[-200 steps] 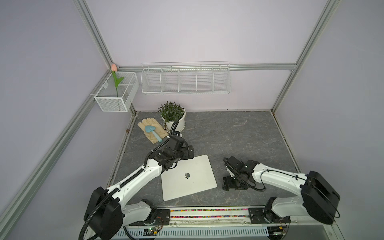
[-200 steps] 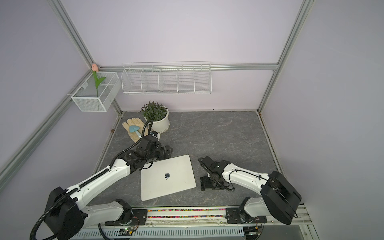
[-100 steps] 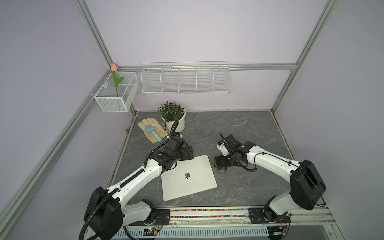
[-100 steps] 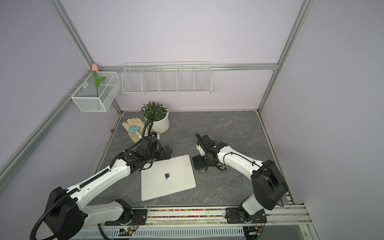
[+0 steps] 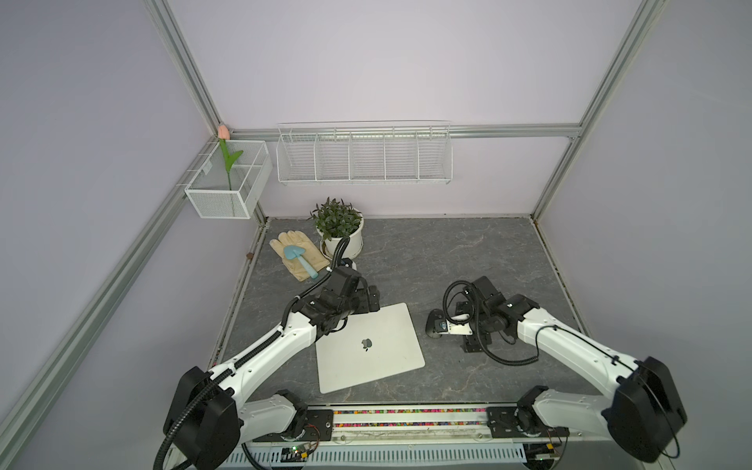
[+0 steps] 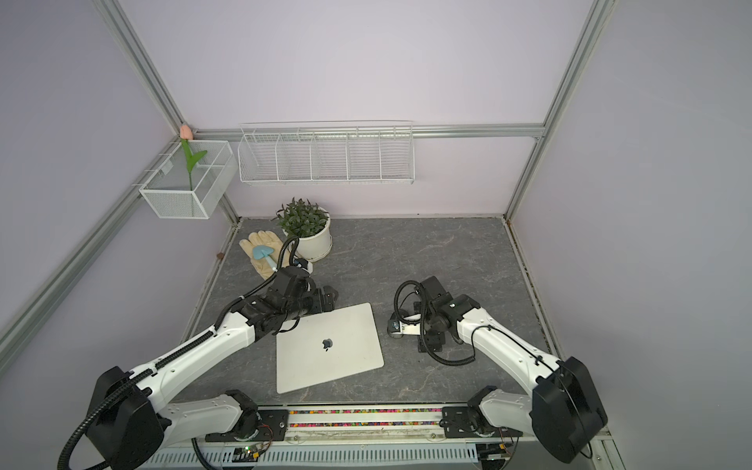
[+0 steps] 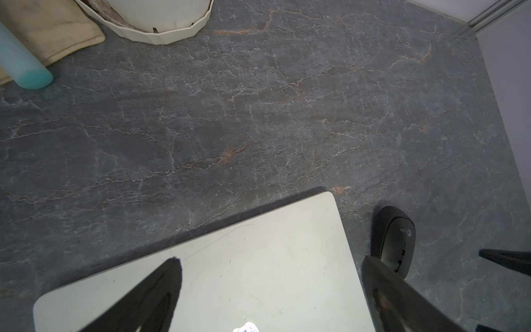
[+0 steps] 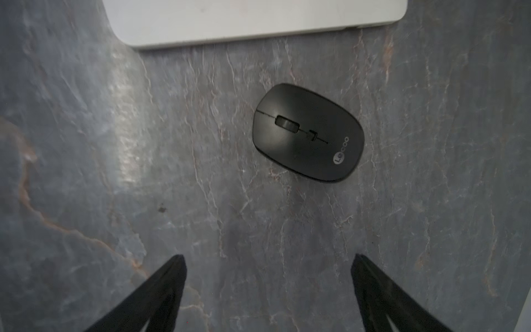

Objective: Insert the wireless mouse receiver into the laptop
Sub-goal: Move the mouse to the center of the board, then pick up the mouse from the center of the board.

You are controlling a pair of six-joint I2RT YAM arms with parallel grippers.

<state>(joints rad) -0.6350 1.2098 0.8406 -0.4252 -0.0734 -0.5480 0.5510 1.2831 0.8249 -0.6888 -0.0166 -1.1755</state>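
Hovering with prongs spread, the right pincer faces the black mouse beside the closed laptop on the desk; the left pincer, likewise apart, overhangs the laptop's far edge.

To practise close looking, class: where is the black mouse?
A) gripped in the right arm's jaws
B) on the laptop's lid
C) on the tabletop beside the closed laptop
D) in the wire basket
C: the mouse lies flat on the grey tabletop, apart from the laptop.
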